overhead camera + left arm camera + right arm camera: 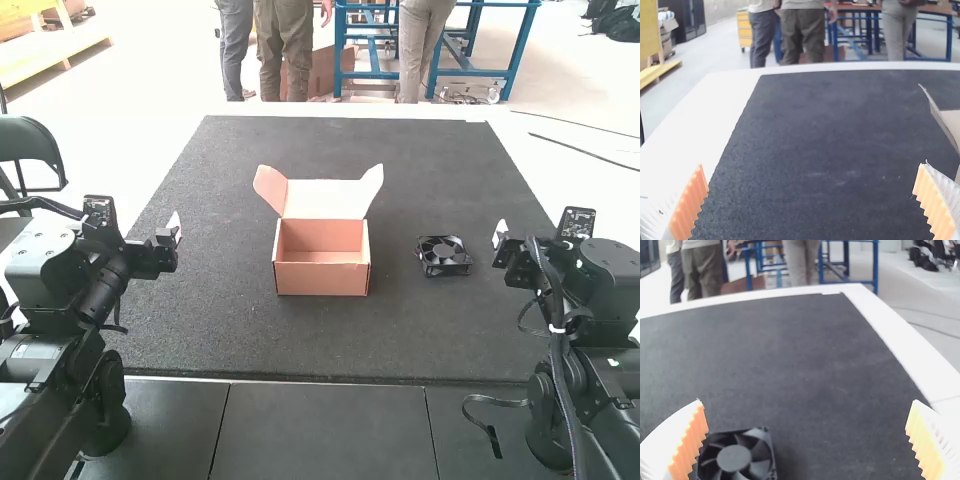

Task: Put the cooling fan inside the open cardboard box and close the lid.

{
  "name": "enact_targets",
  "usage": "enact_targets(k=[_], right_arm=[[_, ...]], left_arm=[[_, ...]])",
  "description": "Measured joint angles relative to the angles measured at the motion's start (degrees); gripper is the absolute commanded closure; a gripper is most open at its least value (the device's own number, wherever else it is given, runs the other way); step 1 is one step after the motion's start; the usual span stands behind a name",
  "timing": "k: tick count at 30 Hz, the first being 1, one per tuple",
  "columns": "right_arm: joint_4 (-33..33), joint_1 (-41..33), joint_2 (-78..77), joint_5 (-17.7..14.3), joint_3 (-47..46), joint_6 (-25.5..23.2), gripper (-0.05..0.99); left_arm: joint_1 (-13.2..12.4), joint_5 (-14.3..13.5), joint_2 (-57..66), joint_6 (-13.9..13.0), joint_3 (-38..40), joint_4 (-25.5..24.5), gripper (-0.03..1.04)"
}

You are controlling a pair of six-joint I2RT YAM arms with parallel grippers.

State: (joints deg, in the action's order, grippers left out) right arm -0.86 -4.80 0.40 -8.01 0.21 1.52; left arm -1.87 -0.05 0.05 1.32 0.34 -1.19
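- While the fan (444,254) lies flat on the mat (220,320), right of the box (321,258) and apart from it, nothing has hold of it yet.
- Right gripper (805,440): spread wide, empty, just beside the fan on the side away from the box. In its wrist view the fan sits off-centre, close to one finger.
- Left gripper (810,205): also spread wide, empty, over bare mat, well apart from the box.
- Box: top open, lid (330,198) standing up at the far side w/ two tabs flared out. Inside looks empty.
- Handling, my guess: fan prob. light, w/ a stiff plastic frame. Blades look thin, so likely fragile.
- Where to hold: pinch across two opposite frame edges, not the hub or blades. It's low, so the fingertips need to get nearly down to the mat on either side.
- Lid: thin cardboard, bends easily. Push from behind near the top edge. Tabs may need tucking in.
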Motion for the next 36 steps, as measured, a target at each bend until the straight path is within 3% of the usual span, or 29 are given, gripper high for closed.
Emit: enact_targets(k=[9,18,23,36], right_arm=[[-1.09,0.00,0.00,-0.22,0.00,-0.07,0.03],[-11.93,0.00,0.00,-0.39,0.00,-0.24,0.03],[-13.05,0.00,0.00,-0.26,0.07,-0.26,0.03],[-12.35,0.00,3.65,0.52,9.81,-0.28,0.03]], left_arm=[[0.00,0.07,0.00,0.07,0.00,1.44,0.04],[0.00,0.07,0.00,0.90,0.00,11.41,0.04],[0.00,0.07,0.00,1.14,0.00,16.02,0.04],[0.00,0.07,2.32,2.38,7.39,12.94,0.04]])
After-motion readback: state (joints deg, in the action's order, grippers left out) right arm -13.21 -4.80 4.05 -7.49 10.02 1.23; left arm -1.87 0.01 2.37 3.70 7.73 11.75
